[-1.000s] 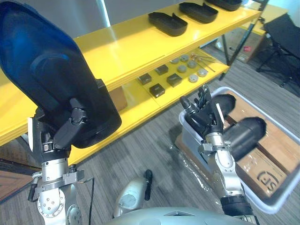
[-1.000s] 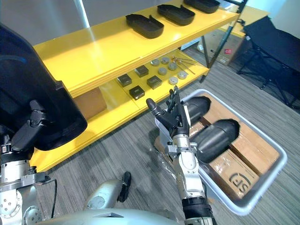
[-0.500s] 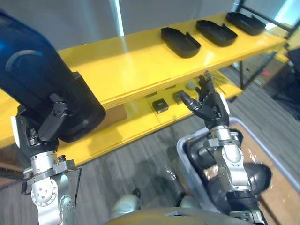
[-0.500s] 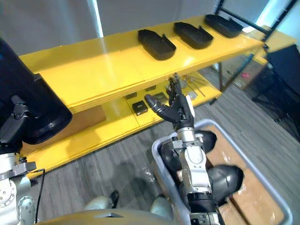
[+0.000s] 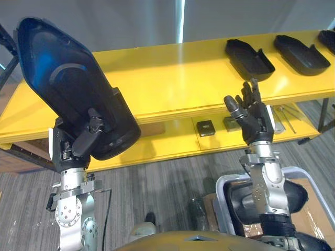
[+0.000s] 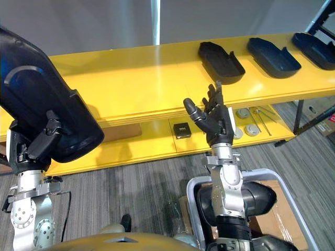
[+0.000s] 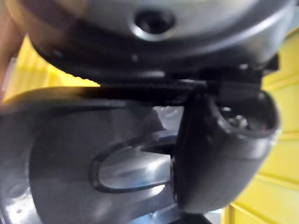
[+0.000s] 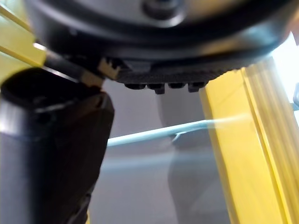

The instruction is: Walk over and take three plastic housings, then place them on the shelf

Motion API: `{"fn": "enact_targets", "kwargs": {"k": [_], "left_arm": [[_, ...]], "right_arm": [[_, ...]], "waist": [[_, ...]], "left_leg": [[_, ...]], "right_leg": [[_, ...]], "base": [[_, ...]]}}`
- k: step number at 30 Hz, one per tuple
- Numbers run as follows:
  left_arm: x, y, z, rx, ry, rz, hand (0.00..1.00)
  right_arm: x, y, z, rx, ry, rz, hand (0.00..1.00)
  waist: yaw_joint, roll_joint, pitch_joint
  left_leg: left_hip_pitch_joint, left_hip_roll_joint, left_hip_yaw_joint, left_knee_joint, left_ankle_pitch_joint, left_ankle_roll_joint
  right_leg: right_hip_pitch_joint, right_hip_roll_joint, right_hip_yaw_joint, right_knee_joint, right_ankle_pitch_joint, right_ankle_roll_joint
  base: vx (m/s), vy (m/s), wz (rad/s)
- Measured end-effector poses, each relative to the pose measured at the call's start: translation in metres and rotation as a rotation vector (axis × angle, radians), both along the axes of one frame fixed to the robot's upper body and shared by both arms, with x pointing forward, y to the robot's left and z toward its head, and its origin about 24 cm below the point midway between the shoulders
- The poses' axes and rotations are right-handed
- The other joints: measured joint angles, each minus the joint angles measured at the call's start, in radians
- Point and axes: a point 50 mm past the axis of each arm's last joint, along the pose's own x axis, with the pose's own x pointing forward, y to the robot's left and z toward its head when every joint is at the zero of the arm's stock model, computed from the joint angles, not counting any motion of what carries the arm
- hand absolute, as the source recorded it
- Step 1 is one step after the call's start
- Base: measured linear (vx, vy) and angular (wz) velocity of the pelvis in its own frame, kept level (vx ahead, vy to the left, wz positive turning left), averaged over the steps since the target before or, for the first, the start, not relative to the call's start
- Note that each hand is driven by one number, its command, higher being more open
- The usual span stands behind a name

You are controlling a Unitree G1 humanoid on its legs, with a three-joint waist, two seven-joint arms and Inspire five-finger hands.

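My left hand (image 5: 78, 149) is shut on a large dark plastic housing (image 5: 68, 89), held upright in front of the yellow shelf's (image 5: 172, 78) left part; its grey inner surface (image 7: 93, 168) shows close up in the left wrist view. My right hand (image 5: 254, 117) is raised, open and empty, before the shelf's front edge. Three black housings lie on the top board at the right: one (image 5: 248, 52), another (image 5: 302, 48), and a third (image 6: 317, 43) at the edge. More dark housings (image 6: 251, 198) sit in a grey bin (image 6: 282, 180) by my right side.
The lower shelf board (image 5: 172, 144) carries small dark blocks (image 5: 205, 127) and round metal parts (image 6: 252, 129). A brown box (image 6: 123, 132) stands under the top board at the left. Grey carpet (image 5: 157, 188) lies between me and the shelf.
The view has swung left, so the shelf now faces me squarely. My right hand stays raised and open. My left hand still holds the housing, now more in view.
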Motion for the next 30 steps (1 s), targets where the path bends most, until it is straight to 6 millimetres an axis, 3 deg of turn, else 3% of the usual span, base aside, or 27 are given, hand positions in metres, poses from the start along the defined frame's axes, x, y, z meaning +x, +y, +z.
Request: {"fn": "enact_targets", "kwargs": {"k": [3, 4, 5, 6, 11, 14, 18, 20, 24, 27, 30], "left_arm": [[0.000, -0.003, -0.001, 0.010, 0.009, -0.004, 0.00], [0.000, -0.004, -0.001, 0.014, 0.003, -0.020, 0.00], [0.000, -0.006, -0.001, 0.017, -0.003, -0.037, 0.00], [0.001, -0.007, 0.000, 0.025, -0.006, -0.055, 0.00], [0.001, -0.009, 0.002, 0.063, -0.009, -0.103, 0.00], [0.001, -0.006, 0.006, 0.111, -0.016, -0.133, 0.00], [0.005, -0.001, 0.021, 0.190, -0.057, -0.158, 0.00], [0.012, -0.004, 0.027, 0.194, -0.086, -0.161, 0.00], [0.028, -0.021, 0.037, 0.188, -0.149, -0.211, 0.00], [0.031, -0.032, 0.036, 0.164, -0.158, -0.250, 0.00], [0.031, -0.038, 0.032, 0.130, -0.142, -0.259, 0.00]], "right_arm": [[0.001, 0.006, 0.001, -0.003, -0.013, 0.026, 1.00], [0.001, 0.005, 0.004, -0.006, -0.030, 0.017, 1.00], [0.001, 0.004, 0.006, -0.014, -0.048, 0.006, 1.00], [0.001, 0.004, 0.007, -0.004, -0.054, -0.011, 1.00], [-0.002, 0.005, 0.000, 0.038, -0.019, -0.074, 1.00], [-0.008, 0.008, -0.008, 0.074, 0.009, -0.091, 1.00], [-0.010, 0.019, -0.010, 0.069, 0.016, -0.043, 1.00], [-0.012, 0.017, -0.007, 0.062, 0.001, -0.042, 1.00], [-0.022, -0.003, -0.010, 0.031, 0.018, -0.113, 1.00], [-0.025, -0.017, -0.008, 0.002, 0.013, -0.164, 1.00], [-0.026, -0.021, -0.008, -0.006, 0.014, -0.172, 1.00]], "waist": [[0.009, -0.010, 0.020], [0.006, -0.008, 0.022], [0.005, 0.015, 0.020], [0.009, 0.016, 0.027], [-0.009, -0.014, 0.041], [-0.010, -0.016, 0.042], [-0.054, -0.029, 0.035], [-0.065, -0.029, 0.032], [-0.093, -0.022, 0.031], [-0.095, -0.012, 0.030], [-0.096, -0.002, 0.036]], "left_leg": [[-0.069, -0.010, 0.011, 0.154, -0.012, 0.006], [-0.088, -0.004, 0.035, 0.156, -0.041, 0.029], [-0.077, 0.029, 0.047, 0.101, -0.016, 0.019], [-0.050, 0.014, 0.044, 0.048, -0.020, -0.039], [-0.006, -0.056, 0.129, -0.025, 0.003, 0.009], [0.026, -0.062, 0.193, -0.050, -0.020, 0.025], [0.038, -0.057, 0.228, -0.081, -0.006, 0.033], [0.020, -0.055, 0.225, -0.079, 0.016, 0.029], [0.006, -0.042, 0.178, -0.152, 0.086, 0.012], [0.010, -0.035, 0.177, -0.212, 0.127, 0.006], [0.012, -0.026, 0.193, -0.183, 0.108, 0.004]], "right_leg": [[0.049, -0.022, 0.006, -0.013, -0.006, -0.006], [0.067, -0.020, -0.002, -0.042, -0.011, -0.002], [0.071, -0.006, -0.006, -0.049, -0.021, 0.011], [0.072, -0.021, 0.008, -0.058, -0.038, 0.037], [0.036, -0.101, 0.084, -0.067, -0.008, 0.066], [-0.003, -0.120, 0.082, -0.029, 0.013, 0.056], [-0.028, -0.084, 0.118, -0.082, 0.020, 0.045], [-0.026, -0.073, 0.116, -0.113, 0.032, 0.060], [-0.028, -0.032, 0.094, -0.138, 0.044, 0.054], [-0.048, -0.018, 0.096, -0.142, 0.043, 0.052], [-0.048, -0.015, 0.122, -0.135, 0.027, 0.037]], "base": [[-0.03, 0.075, 0.47], [-0.03, 0.088, 0.48], [-0.01, 0.109, 0.22], [0.00, 0.125, -0.03], [-0.04, 0.156, -0.37], [-0.08, 0.155, -0.69], [-0.06, 0.039, -0.34], [-0.01, -0.048, 0.06], [-0.02, -0.061, 0.29], [-0.04, -0.043, 0.08], [-0.03, -0.007, -0.14]]}}
